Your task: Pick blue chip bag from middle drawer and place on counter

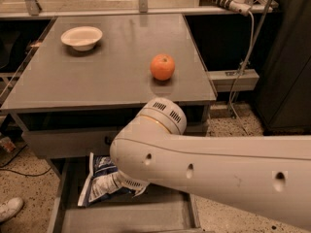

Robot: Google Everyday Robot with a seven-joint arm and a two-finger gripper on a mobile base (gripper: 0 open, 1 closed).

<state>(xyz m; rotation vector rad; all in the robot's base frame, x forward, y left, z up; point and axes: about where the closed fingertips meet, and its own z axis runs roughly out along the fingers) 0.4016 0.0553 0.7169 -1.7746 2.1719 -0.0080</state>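
The blue chip bag (pixel 98 182), dark blue with white patches, is over the left part of the open middle drawer (pixel 121 218), tilted with one end up. My gripper (pixel 119 180) is at the bag's right end, raised above the drawer floor, mostly hidden behind my big white arm (pixel 204 171). I cannot tell whether the bag touches the drawer floor. The grey counter (pixel 107 76) is above the drawer.
A white bowl (pixel 81 37) stands at the counter's back left and an orange (pixel 162 66) at its right. A shut drawer front (pixel 63 142) is just above the open drawer. A shoe (pixel 9 210) shows at far left. Cables (pixel 245 47) hang at right.
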